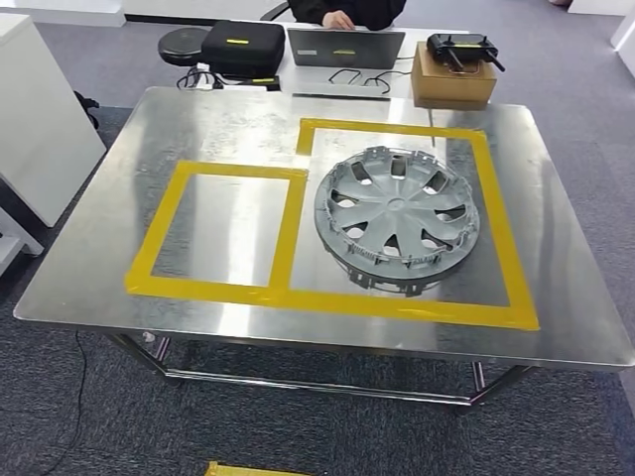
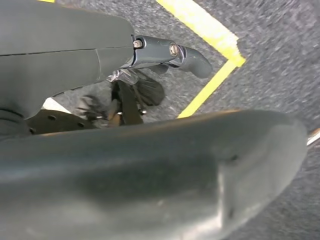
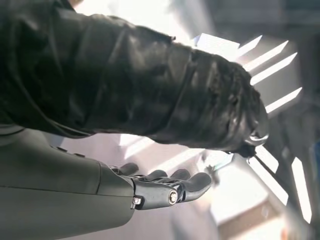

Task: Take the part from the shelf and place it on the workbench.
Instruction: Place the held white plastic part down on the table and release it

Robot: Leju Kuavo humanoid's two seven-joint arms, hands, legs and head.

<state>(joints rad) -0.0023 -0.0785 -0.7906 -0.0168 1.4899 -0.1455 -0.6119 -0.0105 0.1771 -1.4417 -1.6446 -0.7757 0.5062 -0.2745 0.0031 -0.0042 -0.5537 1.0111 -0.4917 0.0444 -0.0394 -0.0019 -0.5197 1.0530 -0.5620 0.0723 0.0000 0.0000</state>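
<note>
One laptop (image 1: 346,47) beyond the workbench (image 1: 89,258)

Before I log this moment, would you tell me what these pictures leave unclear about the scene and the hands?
- Person behind the laptop: cut off by the head view's top edge.
- Left hand: its fingers are partly hidden by a large blurred grey shape; their pose is unclear.
- Right hand: a dark crinkled cover hides much of the right wrist view.
- Wheel cover: its underside cannot be seen.
</note>
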